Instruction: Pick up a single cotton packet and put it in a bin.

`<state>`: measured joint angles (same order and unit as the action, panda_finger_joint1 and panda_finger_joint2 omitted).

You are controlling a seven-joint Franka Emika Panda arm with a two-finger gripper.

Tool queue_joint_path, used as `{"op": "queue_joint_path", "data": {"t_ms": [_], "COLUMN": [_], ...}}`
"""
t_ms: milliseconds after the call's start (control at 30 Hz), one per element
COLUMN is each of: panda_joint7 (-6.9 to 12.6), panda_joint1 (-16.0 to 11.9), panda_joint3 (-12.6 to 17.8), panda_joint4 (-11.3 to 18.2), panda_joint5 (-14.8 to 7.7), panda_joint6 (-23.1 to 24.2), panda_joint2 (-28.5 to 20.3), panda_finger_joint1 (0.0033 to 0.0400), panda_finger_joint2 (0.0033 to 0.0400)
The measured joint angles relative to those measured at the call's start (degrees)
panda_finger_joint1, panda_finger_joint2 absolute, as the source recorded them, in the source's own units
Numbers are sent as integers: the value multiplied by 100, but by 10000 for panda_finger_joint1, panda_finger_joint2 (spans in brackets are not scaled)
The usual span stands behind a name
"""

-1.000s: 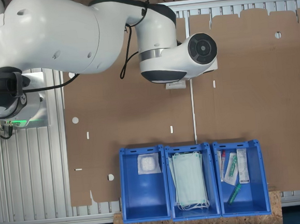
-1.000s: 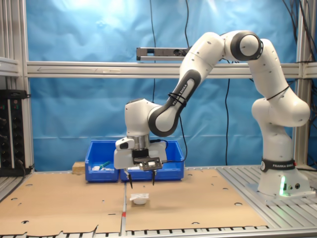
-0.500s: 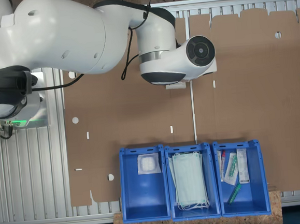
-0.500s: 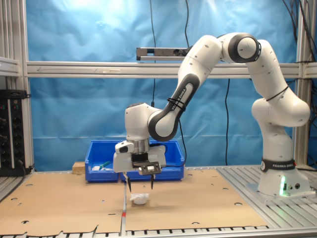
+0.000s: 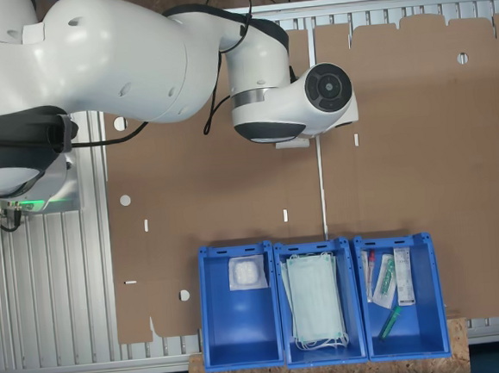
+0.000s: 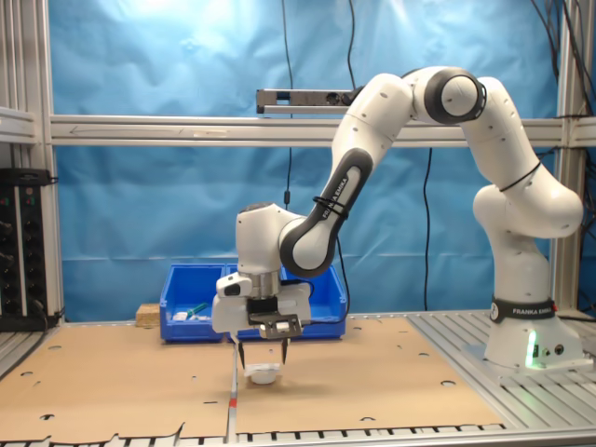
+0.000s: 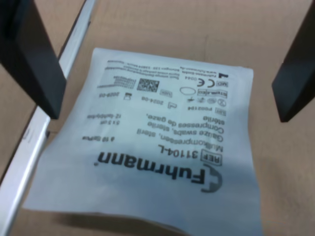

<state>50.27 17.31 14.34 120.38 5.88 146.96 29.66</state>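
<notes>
While I hang low over the brown cardboard sheet that covers the slotted aluminium table, a blue curtain closes off the room behind me in the second exterior view, with metal framing bars crossing it. My gripper is spread wide and holds nothing; in the wrist view its two dark fingers stand on either side of the cotton packet, neither touching it. That packet lies flat on the cardboard, printed face up, one edge just beside the pale seam strip between the sheets; in the second exterior view it shows as a small white shape directly beneath my fingertips. In the first exterior view my own forearm covers the spot, and three blue bins sit in a row toward six o'clock from my wrist: the bin holding one white packet, the middle bin with pale green face masks, and the third bin with tubes and syringes.
</notes>
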Motion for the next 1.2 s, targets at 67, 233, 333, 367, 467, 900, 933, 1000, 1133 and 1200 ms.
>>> {"op": "queue_joint_path", "data": {"t_ms": [67,233,333,367,467,900,933,1000,1133,1200], "panda_joint7": [0,0,0,0,0,0,0,0,0,0], "panda_joint1": [0,0,0,0,0,0,0,0,0,0], "panda_joint3": [0,0,0,0,0,0,0,0,0,0], "panda_joint4": [0,-7,-12,-13,-14,-97,-113,-138,-185,-193], "panda_joint5": [0,0,0,0,0,0,0,0,0,0], "panda_joint6": [24,72,107,116,134,168,170,174,181,185], "panda_joint2": [21,75,113,126,159,382,404,433,448,453], "panda_finger_joint1": [400,400,400,400,400,400,400,400,400,400], "panda_finger_joint2": [400,400,400,400,400,400,400,400,400,400]}}
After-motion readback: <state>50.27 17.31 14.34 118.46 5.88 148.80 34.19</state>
